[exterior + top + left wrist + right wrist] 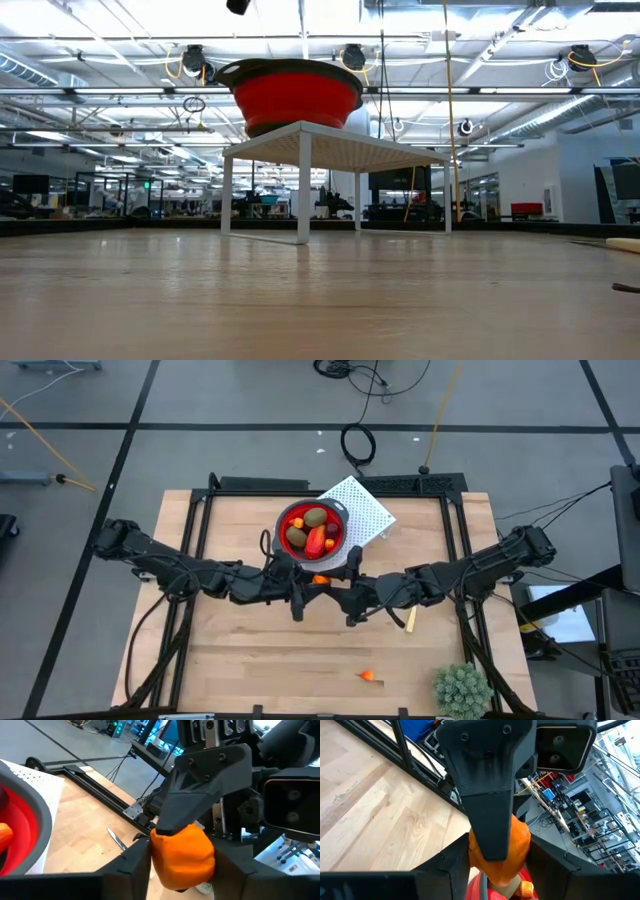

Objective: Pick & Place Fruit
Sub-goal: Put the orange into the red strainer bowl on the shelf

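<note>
Meanwhile, at mid-tabletop: both arms met just in front of the red bowl, their tips nearly touching over a single orange fruit piece.
Left tool: reaching in from the robot's left; its own wrist camera showed the orange piece sitting between its two dark fingers, pressed on both sides, so it appeared to be grasping the fruit.
Right tool: reaching in from the opposite side; its wrist view showed the same orange piece wedged between its own fingers too, with the other arm's finger laid across the front.
State of play: both tools looked clenched on the one piece, as in a hand-over; which would let go could not be told.
Key relation: the held fruit lay directly between the two tips, equally near each arm, and the bowl stood just beyond it, toward the far edge, raised on a white perforated rack.
Bowl contents: olive-brown ovals, a dark red ball and a longer red-orange piece already inside.
Still out: one small orange piece lay alone near the front edge, closer to the right arm, not far from a spiky green plant ball.
Also present: a pale yellow stick lay beside the right arm.
Judgement: the coming move likely needed a short move across and down into the bowl.
</note>
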`<state>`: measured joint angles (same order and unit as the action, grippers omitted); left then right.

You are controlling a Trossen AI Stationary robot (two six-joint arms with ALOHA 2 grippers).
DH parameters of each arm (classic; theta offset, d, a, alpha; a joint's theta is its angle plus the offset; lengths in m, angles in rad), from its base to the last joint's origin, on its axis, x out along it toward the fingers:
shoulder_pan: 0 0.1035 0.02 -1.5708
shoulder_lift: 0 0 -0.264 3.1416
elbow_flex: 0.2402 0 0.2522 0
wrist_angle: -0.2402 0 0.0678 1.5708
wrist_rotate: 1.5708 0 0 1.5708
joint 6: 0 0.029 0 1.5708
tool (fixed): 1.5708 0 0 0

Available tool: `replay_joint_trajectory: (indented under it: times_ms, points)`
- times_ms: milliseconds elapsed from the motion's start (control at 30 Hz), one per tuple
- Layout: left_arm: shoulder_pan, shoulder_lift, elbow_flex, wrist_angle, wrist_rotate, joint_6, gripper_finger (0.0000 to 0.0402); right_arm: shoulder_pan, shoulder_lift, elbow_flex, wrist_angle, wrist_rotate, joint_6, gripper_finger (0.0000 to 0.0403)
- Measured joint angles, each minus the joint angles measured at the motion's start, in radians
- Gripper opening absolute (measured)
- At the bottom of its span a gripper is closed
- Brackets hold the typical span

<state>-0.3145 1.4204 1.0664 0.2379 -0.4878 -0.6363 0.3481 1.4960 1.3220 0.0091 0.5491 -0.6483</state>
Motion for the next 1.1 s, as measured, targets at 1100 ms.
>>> replay_joint_trajectory:
  times_ms: [1100]
  points:
    - [0.196, -0.001, -0.001, -0.084, 0.014, 0.1, 0.0097, 0.074, -0.175, 0.001, -0.71, 0.137, 0.611, 0.0212]
